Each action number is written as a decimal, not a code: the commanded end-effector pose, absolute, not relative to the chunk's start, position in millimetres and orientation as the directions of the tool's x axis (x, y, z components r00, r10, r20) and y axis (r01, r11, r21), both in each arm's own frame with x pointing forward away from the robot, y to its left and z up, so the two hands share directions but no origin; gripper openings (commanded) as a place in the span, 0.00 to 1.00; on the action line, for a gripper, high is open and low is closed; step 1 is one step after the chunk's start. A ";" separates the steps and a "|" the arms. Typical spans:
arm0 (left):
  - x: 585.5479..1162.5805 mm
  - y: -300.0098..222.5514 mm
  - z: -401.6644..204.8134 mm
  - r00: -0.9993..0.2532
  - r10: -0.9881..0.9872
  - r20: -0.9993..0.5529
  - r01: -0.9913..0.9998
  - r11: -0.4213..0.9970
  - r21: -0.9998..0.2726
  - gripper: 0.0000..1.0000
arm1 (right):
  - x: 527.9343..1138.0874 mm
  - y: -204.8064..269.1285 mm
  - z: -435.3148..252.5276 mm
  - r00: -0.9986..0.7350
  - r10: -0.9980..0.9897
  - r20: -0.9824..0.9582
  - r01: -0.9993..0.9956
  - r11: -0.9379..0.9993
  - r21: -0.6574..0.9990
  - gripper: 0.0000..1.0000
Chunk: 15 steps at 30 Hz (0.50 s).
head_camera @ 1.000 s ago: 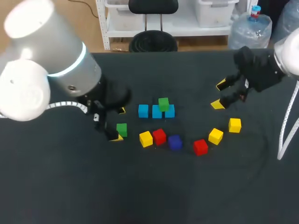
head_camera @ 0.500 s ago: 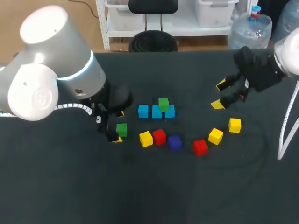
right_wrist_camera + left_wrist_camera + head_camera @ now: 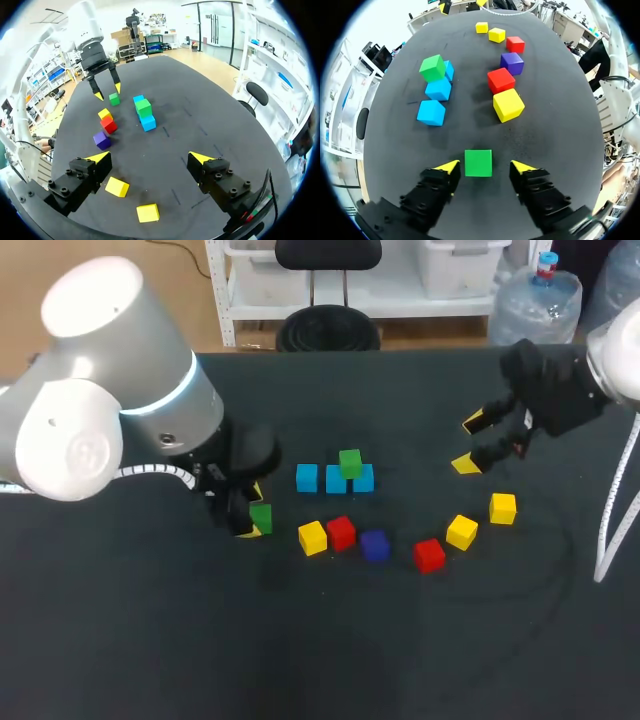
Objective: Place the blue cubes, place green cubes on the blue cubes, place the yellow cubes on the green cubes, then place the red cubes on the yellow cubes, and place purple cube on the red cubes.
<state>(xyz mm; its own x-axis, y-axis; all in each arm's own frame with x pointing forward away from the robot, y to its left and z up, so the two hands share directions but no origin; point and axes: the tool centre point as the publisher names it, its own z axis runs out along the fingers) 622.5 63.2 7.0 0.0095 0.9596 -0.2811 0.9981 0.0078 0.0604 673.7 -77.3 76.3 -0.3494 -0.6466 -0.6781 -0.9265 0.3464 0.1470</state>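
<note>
Your left gripper (image 3: 485, 166) straddles the loose green cube (image 3: 478, 163), jaws wide on either side. Your right gripper (image 3: 150, 157) hangs wide open, holding nothing.

gaps flanking green cube (image 3: 478, 163), yellow cube (image 3: 508, 104) ahead

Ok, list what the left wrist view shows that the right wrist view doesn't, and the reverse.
Left wrist only: gaps either side of the loose green cube inside the open left pincer; the far red cube. Right wrist only: the left arm above that pincer. Both: blue cubes, stacked green cube, purple cube.
</note>
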 end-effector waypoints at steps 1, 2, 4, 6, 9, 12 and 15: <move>624.5 60.8 3.9 0.008 0.961 -0.277 0.998 0.009 0.060 0.54 | 674.8 -77.1 75.3 -0.348 -0.645 -0.680 -0.927 0.345 0.148 1.00; 624.4 60.1 3.7 0.009 0.961 -0.276 0.998 0.008 0.061 0.47 | 674.8 -77.1 75.3 -0.348 -0.645 -0.680 -0.927 0.345 0.148 1.00; 624.3 59.1 3.6 0.010 0.961 -0.276 0.998 0.008 0.062 0.36 | 674.8 -77.1 75.3 -0.348 -0.645 -0.680 -0.927 0.345 0.148 1.00; 624.4 58.1 4.1 0.008 0.961 -0.276 0.998 0.010 0.065 0.00 | 674.8 -77.1 75.3 -0.348 -0.645 -0.680 -0.927 0.345 0.148 1.00; 624.2 57.1 6.3 0.007 0.961 -0.275 0.998 0.013 0.069 0.00 | 674.8 -77.1 75.3 -0.348 -0.645 -0.680 -0.927 0.345 0.148 1.00; 624.1 57.3 12.0 0.009 0.964 -0.265 0.997 0.011 0.075 0.00 | 674.8 -77.1 75.3 -0.348 -0.645 -0.680 -0.927 0.345 0.148 1.00; 625.0 58.7 22.2 -0.003 0.963 -0.269 0.996 0.026 0.082 0.00 | 674.8 -77.1 75.3 -0.348 -0.645 -0.680 -0.927 0.345 0.148 1.00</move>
